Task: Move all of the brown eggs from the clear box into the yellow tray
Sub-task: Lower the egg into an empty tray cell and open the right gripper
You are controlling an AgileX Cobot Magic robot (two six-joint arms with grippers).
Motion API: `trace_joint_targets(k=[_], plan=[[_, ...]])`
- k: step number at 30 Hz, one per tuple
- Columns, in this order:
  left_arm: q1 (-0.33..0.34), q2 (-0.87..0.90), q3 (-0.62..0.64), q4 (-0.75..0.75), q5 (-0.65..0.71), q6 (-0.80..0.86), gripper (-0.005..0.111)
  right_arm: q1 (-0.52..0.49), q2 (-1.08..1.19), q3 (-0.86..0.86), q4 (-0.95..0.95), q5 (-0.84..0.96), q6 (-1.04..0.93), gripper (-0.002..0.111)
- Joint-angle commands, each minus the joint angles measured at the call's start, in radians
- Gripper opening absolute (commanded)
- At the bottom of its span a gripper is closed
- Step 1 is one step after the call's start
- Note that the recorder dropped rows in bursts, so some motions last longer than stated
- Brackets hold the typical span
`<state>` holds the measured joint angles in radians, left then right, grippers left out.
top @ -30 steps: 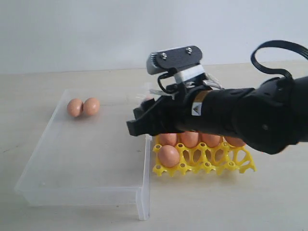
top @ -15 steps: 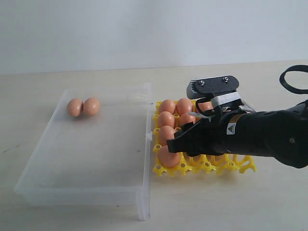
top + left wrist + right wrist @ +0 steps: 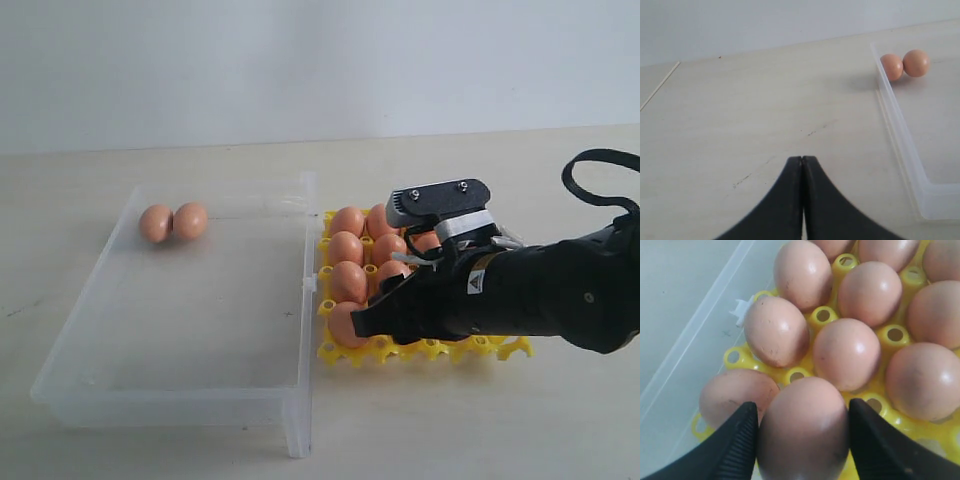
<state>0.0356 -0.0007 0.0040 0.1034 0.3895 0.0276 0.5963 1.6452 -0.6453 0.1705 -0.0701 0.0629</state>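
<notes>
Half hiding the tray, reaching in low from the right edge of the exterior frame, black forearm lying nearly level, wrist tipping gently down toward the tray's lower left corner. Clamping one egg in the right gripper, jaws standing wide, fingers pressing on opposite flanks of the shell. Holding it at the front row, just beside the corner cell's egg; not showing whether it is touching the tray. Crowding in among seated eggs filling the left columns and the rows behind, packed side by side. Showing, in the upper left corner of the box, two loose eggs touching each other, near the far wall, well apart from the arm. Hanging the left gripper above bare table, outside the box near one of its corners, black fingers pressed flat against each other with no gap and nothing between them.
</notes>
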Motion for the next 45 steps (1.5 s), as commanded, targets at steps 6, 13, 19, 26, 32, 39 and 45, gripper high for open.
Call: trace_joint_targets(k=[6, 13, 19, 26, 32, 39, 45], plan=[[-0.006, 0.001, -0.004, -0.002, -0.009, -0.005, 0.000, -0.006, 0.008, 0.001, 0.004, -0.046, -0.018, 0.000], [-0.006, 0.001, -0.004, -0.002, -0.009, -0.005, 0.000, -0.006, 0.010, 0.001, 0.004, -0.049, -0.044, 0.000], [-0.006, 0.001, -0.004, -0.002, -0.009, -0.005, 0.000, -0.006, 0.010, 0.001, 0.004, -0.056, -0.070, 0.017], [-0.006, 0.001, -0.004, -0.002, -0.009, -0.005, 0.000, -0.006, 0.010, 0.001, 0.013, -0.057, -0.070, 0.052], [-0.006, 0.001, -0.004, -0.002, -0.009, -0.005, 0.000, -0.006, 0.010, 0.001, 0.013, -0.057, -0.070, 0.058], [-0.006, 0.001, -0.004, -0.002, -0.009, -0.005, 0.000, -0.006, 0.003, 0.001, 0.013, -0.057, -0.070, 0.058], [-0.006, 0.001, -0.004, -0.002, -0.009, -0.005, 0.000, -0.003, -0.026, -0.062, 0.039, -0.028, -0.063, 0.054]])
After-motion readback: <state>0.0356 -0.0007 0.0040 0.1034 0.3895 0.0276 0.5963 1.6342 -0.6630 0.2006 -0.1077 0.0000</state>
